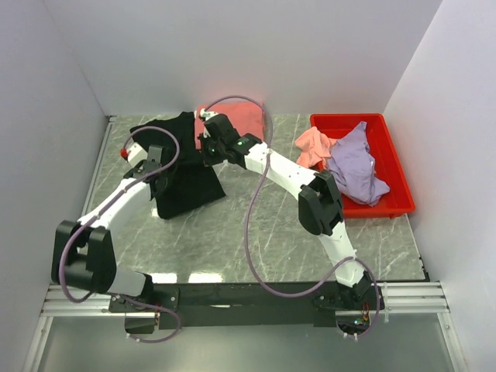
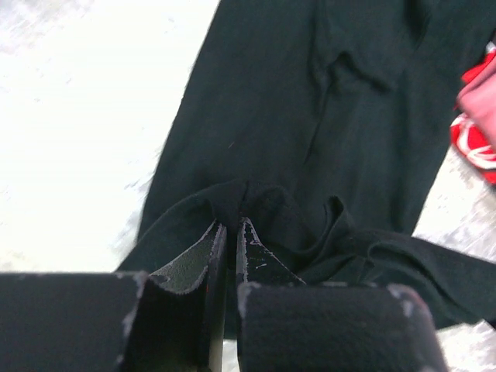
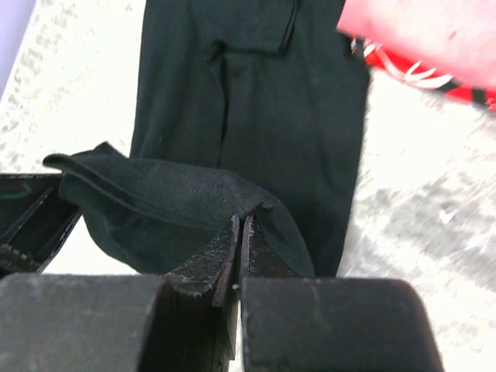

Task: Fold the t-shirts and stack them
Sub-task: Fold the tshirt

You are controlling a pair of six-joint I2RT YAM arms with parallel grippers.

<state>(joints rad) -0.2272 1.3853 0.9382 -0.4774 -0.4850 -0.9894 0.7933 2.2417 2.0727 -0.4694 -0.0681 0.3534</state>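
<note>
Looked down on a grey marble bench [image 1: 201, 248] with 2 white-and-black arms reaching from the near edge toward the far-left corner. Found the black t-shirt [image 1: 186, 182] there, spread part-folded on the stone, long and narrow, running from the far edge back toward the middle. Caught the left gripper [image 2: 231, 229] clenched on a raised ridge of that black cloth along the shirt's left edge, with fabric bunched between and beside the nearly touching fingers. Caught the right gripper [image 3: 239, 221] likewise pinched tight on a hem of the same shirt near the far edge, with a flap of black cloth lifted and draped off to the left of its fingers. Placed a coral-red t-shirt [image 1: 240, 116], folded flat, against the far edge near the middle, just beside the black one and partly hidden by the right wrist. Set a red plastic bin [image 1: 341, 122] in the far-right corner. Showed a pink t-shirt [image 1: 311, 146] crumpled over the bin's left rim and a lavender t-shirt [image 1: 355, 164] heaped inside it, touching the pink one.
</note>
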